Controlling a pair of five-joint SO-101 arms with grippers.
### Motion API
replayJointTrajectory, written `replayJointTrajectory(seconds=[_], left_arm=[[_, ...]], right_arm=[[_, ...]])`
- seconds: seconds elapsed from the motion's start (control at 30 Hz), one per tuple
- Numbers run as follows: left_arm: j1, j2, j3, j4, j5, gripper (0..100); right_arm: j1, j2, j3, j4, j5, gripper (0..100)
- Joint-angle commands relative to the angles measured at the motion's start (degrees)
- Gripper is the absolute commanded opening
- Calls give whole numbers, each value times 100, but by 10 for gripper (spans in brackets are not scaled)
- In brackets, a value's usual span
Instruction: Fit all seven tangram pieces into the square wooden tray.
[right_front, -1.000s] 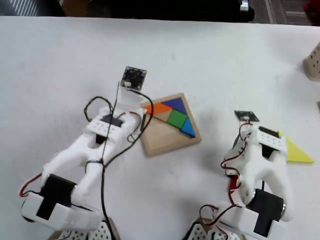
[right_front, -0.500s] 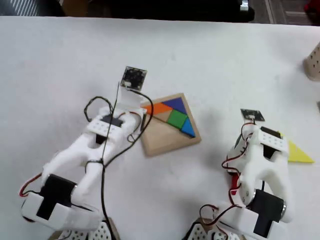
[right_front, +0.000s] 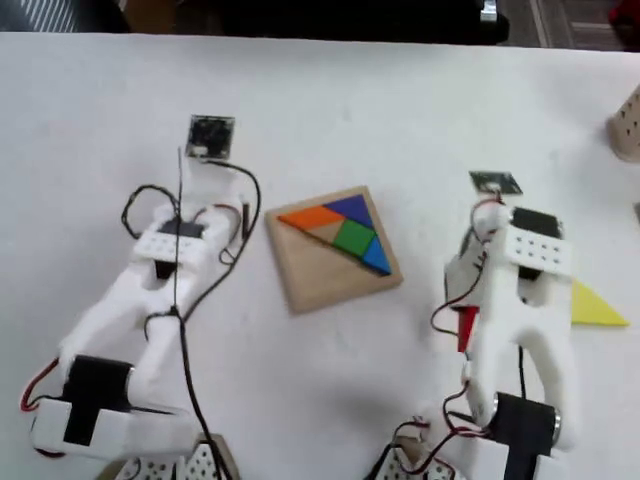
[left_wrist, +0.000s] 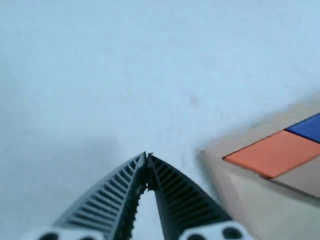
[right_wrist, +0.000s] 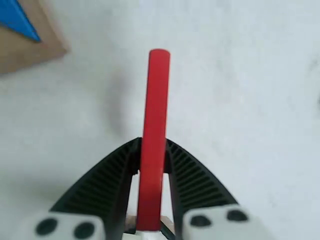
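Observation:
The square wooden tray (right_front: 318, 278) lies mid-table, turned at an angle. It holds an orange piece (right_front: 313, 216), a dark blue piece (right_front: 350, 207), a green piece (right_front: 353, 236) and a light blue piece (right_front: 376, 256). My left gripper (left_wrist: 147, 162) is shut with nothing in it, over bare table just left of the tray (left_wrist: 250, 192). My right gripper (right_wrist: 152, 145) is shut on a red piece (right_wrist: 155, 125), held on edge above the table to the right of the tray (right_wrist: 30, 50). That red piece (right_front: 465, 328) peeks out beside the right arm. A yellow triangle (right_front: 597, 305) lies on the table by the same arm.
A beige perforated object (right_front: 626, 124) stands at the table's right edge. Both arm bases sit at the near edge. White tabletop stretches behind the tray and between the two arms.
The left arm has swung left, away from the tray's corner. The right arm has moved farther from its base with the red piece in its gripper.

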Motion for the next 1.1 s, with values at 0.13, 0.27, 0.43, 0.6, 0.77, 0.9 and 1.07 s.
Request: replayJointTrajectory(seconds=[0.13, 0.27, 0.43, 0.6, 0.77, 0.9, 1.07], left_arm=[[-769, -338, -167, 141, -123, 24], [-1270, -330, -167, 158, -114, 24], [-1437, -330, -185, 123, -114, 24], [-1402, -321, -193, 114, -114, 24], [-1323, -312, -176, 114, -123, 24], [-1235, -312, -158, 114, -141, 24], [-1244, -312, -158, 114, -141, 26]], right_arm=[[-2114, -233, -519, -330, -765, 17], [-2985, -110, -545, -866, -800, 17], [-3503, 646, -809, -1560, -809, 17], [-3547, 1516, -1697, -1587, -1336, 17], [-3723, 2202, -2347, -1385, -1723, 17], [-3908, 2703, -2699, -1130, -1723, 17], [-3960, 3073, -3015, -1112, -1776, 17]])
